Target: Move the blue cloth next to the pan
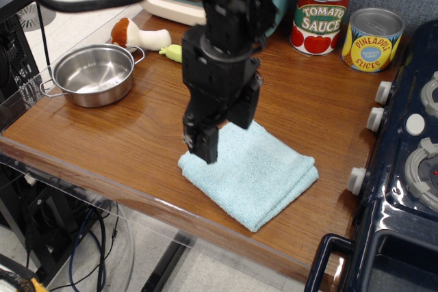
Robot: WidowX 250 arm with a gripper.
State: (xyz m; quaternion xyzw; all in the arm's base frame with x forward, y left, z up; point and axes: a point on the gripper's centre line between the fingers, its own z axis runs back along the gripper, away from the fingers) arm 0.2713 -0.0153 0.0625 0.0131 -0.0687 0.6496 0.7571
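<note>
The blue cloth (263, 176) lies folded on the wooden table (116, 135), near its front edge and right of centre. The pan (94, 73) is a small shiny steel pot with wire loop handles, standing empty at the table's left end, well apart from the cloth. My gripper (204, 147) hangs from the black arm, pointing down over the cloth's left corner, its tip still several centimetres above the fabric. Its fingers are open. The arm hides the cloth's far left edge.
A tomato sauce can (321, 15) and a pineapple slices can (373, 39) stand at the back right. A toy mushroom (140, 34) and a small green item (172, 52) lie behind the pan. A dark blue toy stove (404, 169) borders the table's right side.
</note>
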